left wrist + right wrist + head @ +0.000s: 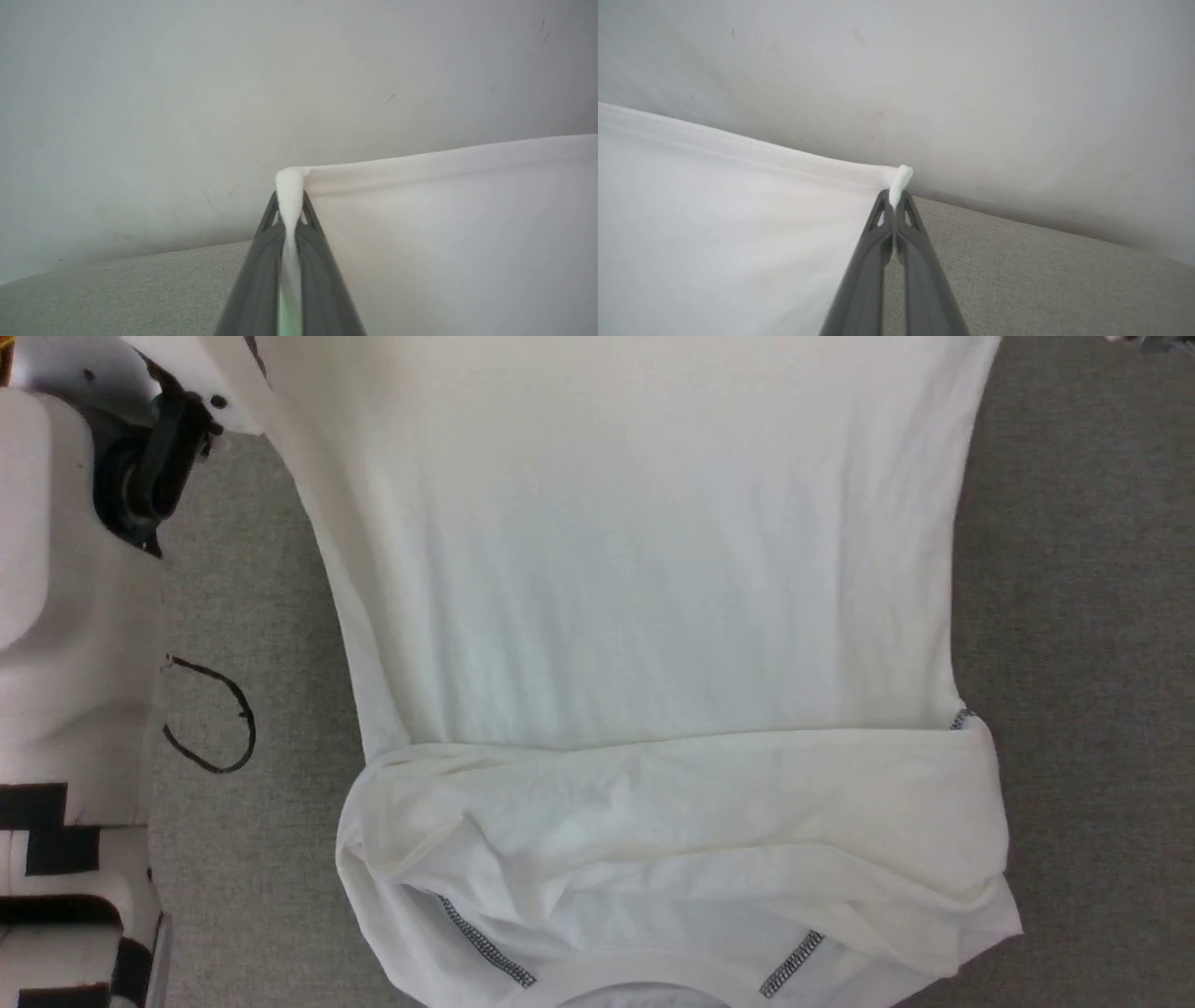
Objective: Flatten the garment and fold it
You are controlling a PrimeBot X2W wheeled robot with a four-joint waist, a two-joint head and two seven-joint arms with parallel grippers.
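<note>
The white garment [635,616] stretches from the top of the head view down to a bunched fold near the bottom, where dark grey stitched neck seams [485,947] show. Its lower part rests on the grey fabric surface [1074,616]. In the left wrist view my left gripper [290,205] is shut on a corner of the garment's hem [448,158], which runs taut to the right. In the right wrist view my right gripper [894,201] is shut on the other corner, the hem [738,156] running off to the left. Both corners are held above the surface.
My pale left arm [65,569] fills the left edge of the head view, with a dark joint [140,467] near the top. A black cable loop sticks out from the arm over the grey surface. A pale wall [233,93] rises behind the surface's far edge.
</note>
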